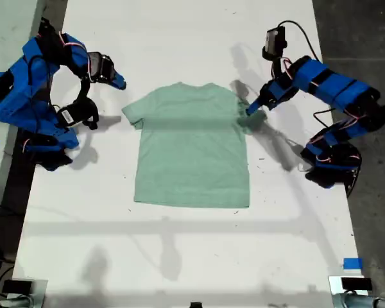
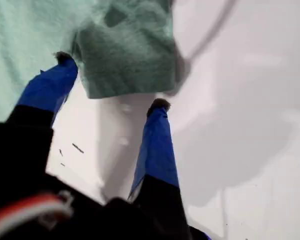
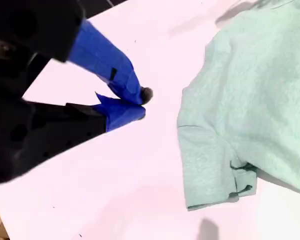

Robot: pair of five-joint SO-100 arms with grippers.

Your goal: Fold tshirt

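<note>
The pale mint-green tshirt [image 1: 192, 154] lies flat on the white table [image 1: 179, 256], collar toward the far edge. My first gripper [image 1: 255, 114] is at the sleeve [image 2: 125, 60] on the exterior view's right. It is open, and the sleeve's hem sits at the gap between its blue fingertips [image 2: 159, 107]. My second gripper [image 1: 119, 82] hovers over bare table off the exterior view's left of the shirt, apart from the other sleeve [image 3: 215, 165]. Its fingers [image 3: 132, 112] are shut together with nothing between them.
Both blue arm bases stand at the table's side edges in the exterior view. A strip of blue tape [image 1: 353, 263] marks the near corner on that view's right. Dark floor [image 1: 366, 51] borders the table there.
</note>
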